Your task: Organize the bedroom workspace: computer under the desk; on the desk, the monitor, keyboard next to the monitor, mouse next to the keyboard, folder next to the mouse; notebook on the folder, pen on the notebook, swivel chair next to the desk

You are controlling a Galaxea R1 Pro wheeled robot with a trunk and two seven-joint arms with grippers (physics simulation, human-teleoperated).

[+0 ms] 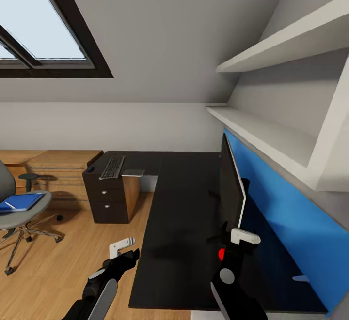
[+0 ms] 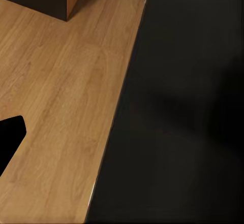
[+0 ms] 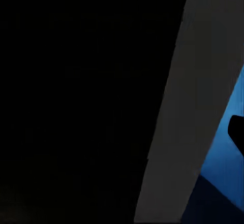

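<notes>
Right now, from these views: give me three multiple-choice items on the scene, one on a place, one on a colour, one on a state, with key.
1. Where does the keyboard lie?
A. on the floor
B. on the desk above the drawer unit
C. on the swivel chair

2. What colour is the desk's back panel?
A. blue
B. red
C. green

3. How does the monitor stand?
A. flat on the floor
B. face down on the chair
C. upright on the desk

Key: 1 B, the head view shows it on the desk's far wing over the drawers. 2 A, the panel behind the monitor is blue. 3 C, it stands on edge on the black top, by the right gripper.
</notes>
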